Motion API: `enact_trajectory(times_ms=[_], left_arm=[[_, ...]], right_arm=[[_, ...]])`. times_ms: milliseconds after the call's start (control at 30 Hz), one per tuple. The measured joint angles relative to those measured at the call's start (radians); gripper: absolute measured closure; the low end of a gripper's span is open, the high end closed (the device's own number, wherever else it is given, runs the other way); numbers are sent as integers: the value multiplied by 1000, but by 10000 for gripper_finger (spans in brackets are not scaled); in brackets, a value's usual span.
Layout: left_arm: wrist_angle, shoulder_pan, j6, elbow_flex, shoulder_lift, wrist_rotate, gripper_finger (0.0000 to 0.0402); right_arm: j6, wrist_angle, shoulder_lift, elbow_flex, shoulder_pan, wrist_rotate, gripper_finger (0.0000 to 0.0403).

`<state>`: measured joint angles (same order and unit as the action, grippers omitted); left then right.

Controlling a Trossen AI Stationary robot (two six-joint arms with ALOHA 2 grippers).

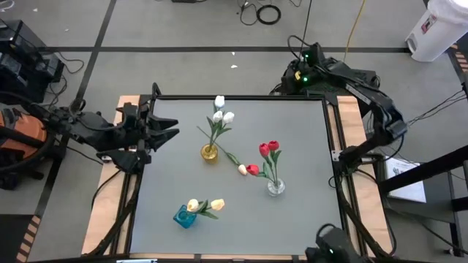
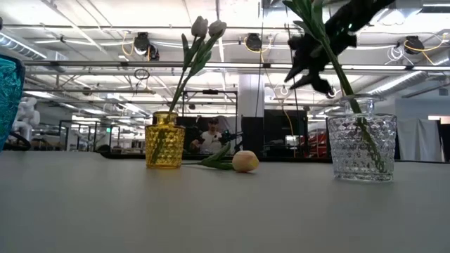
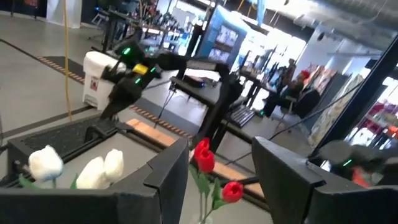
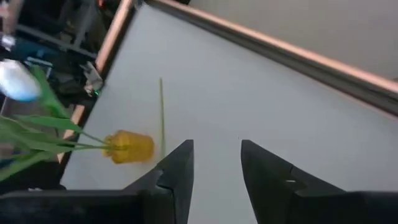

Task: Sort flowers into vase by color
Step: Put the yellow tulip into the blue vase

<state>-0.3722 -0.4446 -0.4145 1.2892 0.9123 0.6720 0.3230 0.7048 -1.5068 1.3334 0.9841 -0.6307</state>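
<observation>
One loose tulip (image 1: 242,169) is seen lying flat at the centre of the high view, its long axis running from upper left, stem end near the yellow vase (image 1: 210,153), to lower right, pale head just beside the clear glass vase (image 1: 276,187). White tulips (image 1: 221,115) are held upright in the yellow vase, red tulips (image 1: 268,148) in the clear glass vase, pale yellow tulips (image 1: 205,205) in the blue vase (image 1: 185,217) at lower centre-left. The left gripper (image 1: 170,133) is parked at the table's left edge with fingers spread and empty; the right gripper (image 4: 216,163), at the upper right, is likewise seen parted on nothing.
</observation>
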Motion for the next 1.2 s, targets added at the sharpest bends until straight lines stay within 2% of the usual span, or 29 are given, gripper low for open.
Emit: enact_trajectory(times_ms=[333, 533, 733, 1000, 1200], left_arm=[[73, 0, 0, 0, 0, 59, 218], [77, 0, 0, 0, 0, 100, 218], [77, 0, 1, 0, 0, 119, 218], [76, 0, 2, 0, 0, 122, 218], [71, 0, 4, 0, 0, 122, 218]], right_arm=[[-99, 2, -206, 0, -5, -101, 277], [-122, -1, -285, 0, -74, -106, 275], [-125, -30, -314, 0, -171, -105, 254], [8, -161, -325, 0, -285, -101, 223], [95, -211, -325, 0, -360, -59, 220]])
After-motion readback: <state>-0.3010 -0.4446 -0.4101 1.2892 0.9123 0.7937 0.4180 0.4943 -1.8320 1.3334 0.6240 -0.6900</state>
